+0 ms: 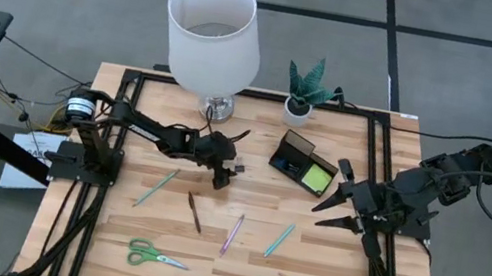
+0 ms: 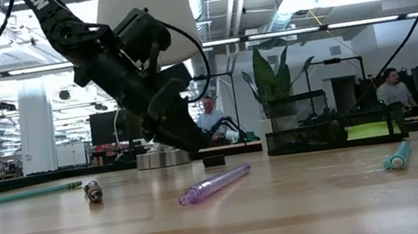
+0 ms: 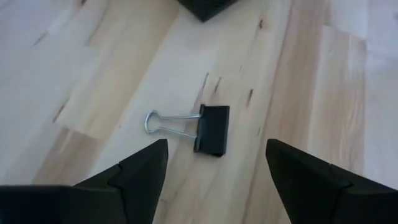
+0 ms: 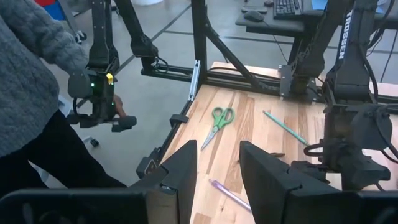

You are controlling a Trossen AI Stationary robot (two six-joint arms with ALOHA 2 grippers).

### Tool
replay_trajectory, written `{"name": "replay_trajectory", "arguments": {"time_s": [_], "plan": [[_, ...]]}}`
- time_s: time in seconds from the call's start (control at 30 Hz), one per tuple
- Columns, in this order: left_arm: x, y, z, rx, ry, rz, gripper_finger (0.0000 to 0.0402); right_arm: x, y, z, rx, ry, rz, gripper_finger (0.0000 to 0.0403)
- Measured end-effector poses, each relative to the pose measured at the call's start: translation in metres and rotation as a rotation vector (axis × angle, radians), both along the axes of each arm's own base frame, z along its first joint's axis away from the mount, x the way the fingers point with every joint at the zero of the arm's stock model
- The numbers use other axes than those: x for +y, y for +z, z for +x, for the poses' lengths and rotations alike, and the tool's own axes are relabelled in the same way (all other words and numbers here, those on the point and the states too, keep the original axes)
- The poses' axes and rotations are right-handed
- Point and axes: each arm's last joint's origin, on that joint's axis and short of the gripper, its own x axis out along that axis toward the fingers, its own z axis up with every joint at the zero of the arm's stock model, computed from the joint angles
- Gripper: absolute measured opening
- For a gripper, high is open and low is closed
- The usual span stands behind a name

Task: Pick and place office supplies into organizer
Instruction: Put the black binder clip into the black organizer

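while the left gripper (image 3: 214, 165) hovers with fingers apart over the binder clip (image 3: 210, 129) on the table (image 1: 232, 273) near the organizer (image 1: 302, 163), it should descend centred on the clip's black body; the right gripper (image 1: 339, 213) waits, parted.

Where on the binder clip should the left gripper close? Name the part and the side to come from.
Grip the binder clip on its black body, from straight above. It lies flat on the table, and the thin wire handles give little to hold. The open left gripper hangs over it, the body lying lengthwise between the fingers, so the short width probably fits the jaws.
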Motion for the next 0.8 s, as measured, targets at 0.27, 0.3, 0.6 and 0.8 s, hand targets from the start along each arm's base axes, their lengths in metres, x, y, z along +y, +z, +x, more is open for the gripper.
{"name": "replay_trajectory", "arguments": {"time_s": [0.27, 0.3, 0.6, 0.8], "plan": [[0.002, -0.001, 0.000, 0.007, 0.067, 0.045, 0.0265, 0.000, 0.000, 0.000, 0.001, 0.001, -0.001, 0.0113], [0.003, -0.003, 0.002, -0.001, 0.072, 0.047, 0.0265, 0.000, 0.000, 0.000, 0.002, 0.001, -0.001, 0.0113], [-0.004, -0.026, 0.012, 0.006, 0.108, -0.046, 0.0265, 0.000, -0.001, 0.000, 0.008, 0.000, -0.003, 0.0113], [-0.004, -0.034, 0.015, 0.007, 0.106, -0.005, 0.0265, 0.000, -0.001, -0.001, 0.015, 0.000, -0.007, 0.0113]]}}
